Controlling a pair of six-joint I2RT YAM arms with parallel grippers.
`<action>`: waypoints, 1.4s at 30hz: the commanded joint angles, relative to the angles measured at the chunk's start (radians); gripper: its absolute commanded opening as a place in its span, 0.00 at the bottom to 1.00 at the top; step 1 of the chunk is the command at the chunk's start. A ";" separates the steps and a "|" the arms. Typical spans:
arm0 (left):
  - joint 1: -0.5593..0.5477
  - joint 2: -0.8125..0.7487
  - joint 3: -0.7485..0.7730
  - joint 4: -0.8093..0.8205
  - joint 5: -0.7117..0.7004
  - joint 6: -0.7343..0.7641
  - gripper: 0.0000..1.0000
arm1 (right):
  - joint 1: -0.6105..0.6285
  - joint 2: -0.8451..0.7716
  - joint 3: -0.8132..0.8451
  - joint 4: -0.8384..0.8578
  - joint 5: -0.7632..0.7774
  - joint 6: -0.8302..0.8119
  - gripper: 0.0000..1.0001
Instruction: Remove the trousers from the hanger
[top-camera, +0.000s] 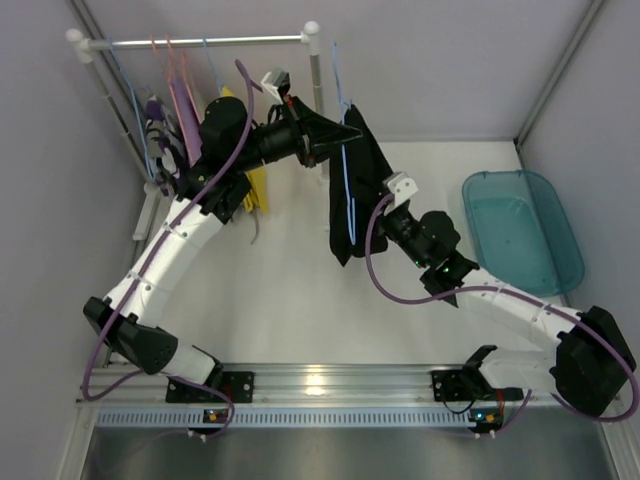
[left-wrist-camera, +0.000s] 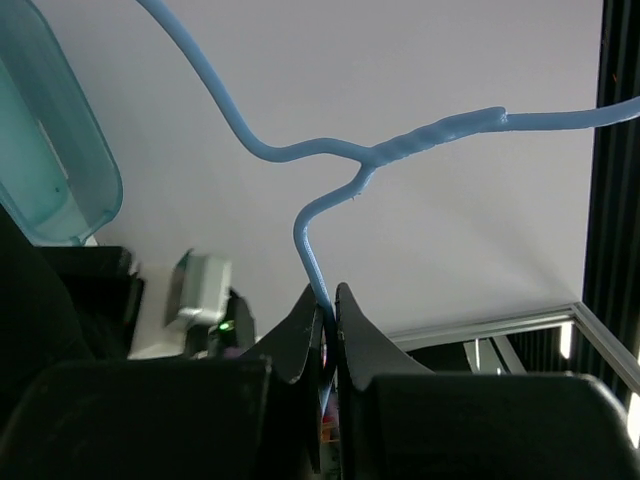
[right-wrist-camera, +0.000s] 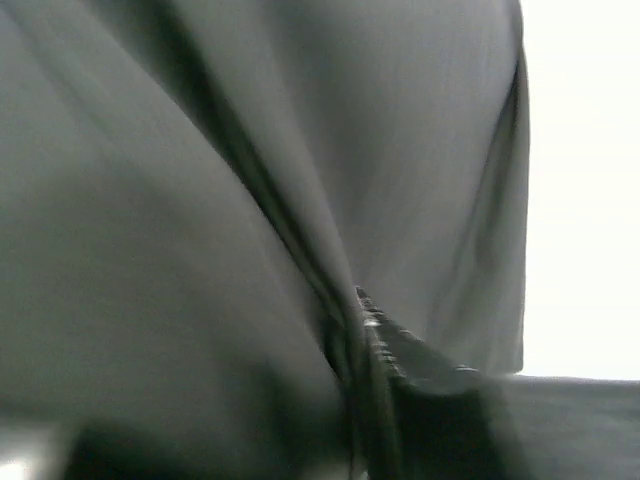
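The black trousers (top-camera: 357, 180) hang over the light-blue wire hanger (top-camera: 347, 190), held up in the air right of the clothes rail. My left gripper (top-camera: 345, 133) is shut on the hanger's wire near its top; in the left wrist view the blue wire (left-wrist-camera: 320, 200) runs down between my closed fingers (left-wrist-camera: 331, 310). My right gripper (top-camera: 385, 205) is pressed into the trousers' right edge. In the right wrist view the black fabric (right-wrist-camera: 200, 200) fills most of the frame and is pinched at my fingertips (right-wrist-camera: 358, 335).
A white clothes rail (top-camera: 200, 42) at the back left carries pink hangers, purple garments (top-camera: 185, 115) and a yellow garment (top-camera: 255, 185). A teal plastic bin (top-camera: 522, 228) sits on the table at the right; it also shows in the left wrist view (left-wrist-camera: 50, 150).
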 joint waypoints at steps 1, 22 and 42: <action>-0.003 -0.052 -0.070 0.125 0.027 -0.012 0.00 | -0.010 0.013 0.179 0.015 -0.040 0.044 0.27; 0.041 -0.068 -0.342 -0.007 -0.029 0.320 0.00 | -0.021 -0.194 0.545 -0.342 0.101 0.190 0.00; 0.029 -0.102 -0.475 -0.059 -0.046 0.485 0.00 | -0.404 -0.199 0.740 -0.357 0.250 0.175 0.00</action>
